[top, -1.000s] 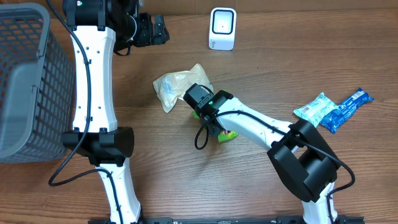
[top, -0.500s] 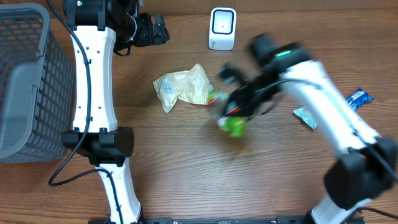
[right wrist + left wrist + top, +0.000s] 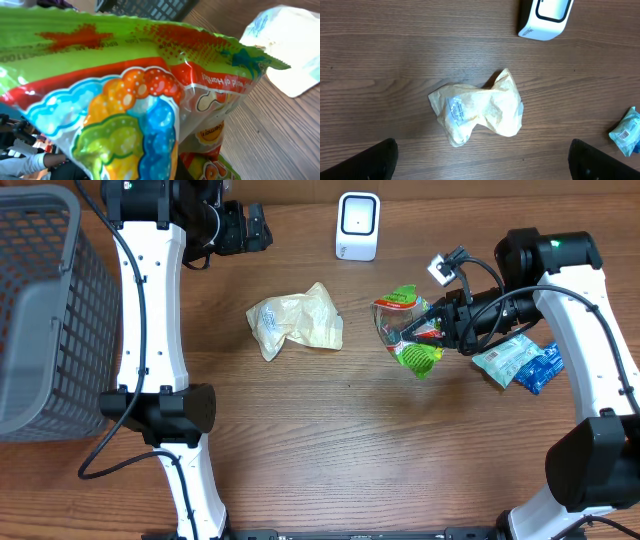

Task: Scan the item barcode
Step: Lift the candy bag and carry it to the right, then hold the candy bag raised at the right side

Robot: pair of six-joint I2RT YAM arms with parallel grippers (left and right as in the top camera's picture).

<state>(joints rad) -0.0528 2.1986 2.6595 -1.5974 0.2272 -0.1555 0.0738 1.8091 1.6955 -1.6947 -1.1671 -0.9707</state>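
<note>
The right gripper [image 3: 447, 320] is clamped on a crinkly green-and-red snack bag [image 3: 405, 330], right of centre and on the near side of the white box-shaped scanner [image 3: 357, 226]. The left gripper [image 3: 252, 227] hangs wide open over the far wooden surface [image 3: 330, 430], left of the scanner.

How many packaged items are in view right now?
4: yellow bag mid-table, green candy bag in the right gripper, light blue packet beside dark blue packet at far right. Basket may hide more.
</note>
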